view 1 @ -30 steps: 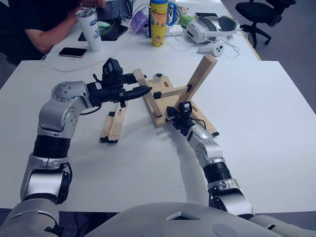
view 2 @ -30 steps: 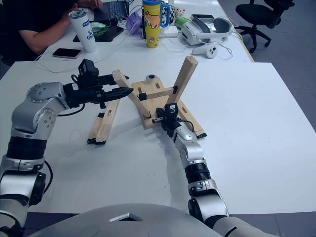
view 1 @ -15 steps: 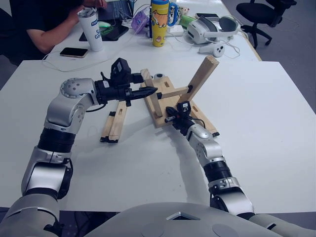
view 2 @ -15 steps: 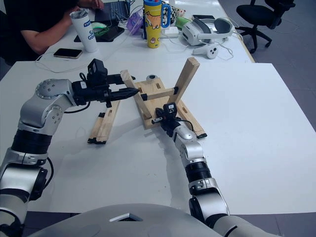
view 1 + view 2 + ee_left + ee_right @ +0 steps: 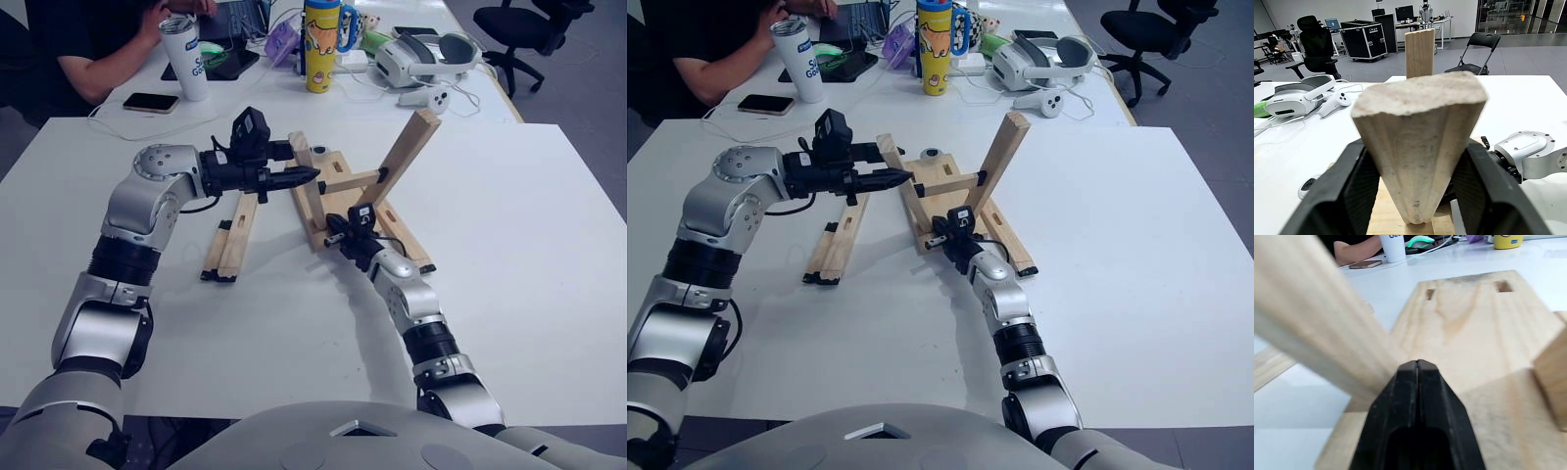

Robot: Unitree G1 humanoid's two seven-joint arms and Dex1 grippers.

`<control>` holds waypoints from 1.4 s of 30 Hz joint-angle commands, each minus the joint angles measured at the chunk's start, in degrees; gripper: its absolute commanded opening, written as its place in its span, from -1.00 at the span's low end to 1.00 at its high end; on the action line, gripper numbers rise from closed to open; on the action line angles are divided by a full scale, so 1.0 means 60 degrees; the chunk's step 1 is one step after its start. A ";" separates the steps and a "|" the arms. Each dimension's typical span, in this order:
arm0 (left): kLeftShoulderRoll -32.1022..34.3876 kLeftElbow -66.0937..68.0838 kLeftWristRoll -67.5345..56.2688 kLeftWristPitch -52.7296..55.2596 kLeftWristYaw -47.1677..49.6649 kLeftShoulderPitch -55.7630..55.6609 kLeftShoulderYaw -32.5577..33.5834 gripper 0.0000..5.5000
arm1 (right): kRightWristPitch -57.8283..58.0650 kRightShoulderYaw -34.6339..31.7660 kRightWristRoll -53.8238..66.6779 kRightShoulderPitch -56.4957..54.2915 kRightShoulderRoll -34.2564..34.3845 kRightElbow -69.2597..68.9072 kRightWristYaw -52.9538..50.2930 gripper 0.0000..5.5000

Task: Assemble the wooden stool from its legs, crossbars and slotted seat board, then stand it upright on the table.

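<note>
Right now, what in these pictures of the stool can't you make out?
Left wrist view: the leg in the left end effector blocks most of the seat board.
Right wrist view: a wooden piece near the lens is blurred; which part, unclear.
Head views: whether the right end effector touches the seat board is too small to tell.

I see a back table [image 5: 257,98] holding a white tumbler [image 5: 184,59], a phone [image 5: 151,102] lying flat just beside it, and a dark tablet [image 5: 223,65] behind. There is also a tall yellow cup [image 5: 318,44], and a white headset [image 5: 431,57] with a controller [image 5: 432,99] near it. A person's forearm [image 5: 103,76] rests at the table's left end. An office chair [image 5: 529,24] stands far right. The left wrist view adds black cases [image 5: 1364,41] and a folding chair [image 5: 1476,46].
</note>
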 commanded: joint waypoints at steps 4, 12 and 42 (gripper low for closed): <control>-0.0433 0.2128 0.2352 -0.0079 -0.0078 0.1360 -0.2066 -0.25 | 0.0965 0.0658 -0.0441 0.0453 -0.0012 0.1091 0.0253 -1.00; -0.0343 0.2801 0.2012 -0.1370 -0.0069 0.0998 -0.1172 -0.25 | 0.0901 0.0276 0.0296 0.0509 0.0802 -0.0235 -0.0278 -1.00; -0.0809 -0.1621 -0.5787 0.2694 0.2767 -0.1645 0.6385 0.03 | 0.0422 -0.0017 -0.0597 0.0914 0.0202 0.0592 -0.1018 -1.00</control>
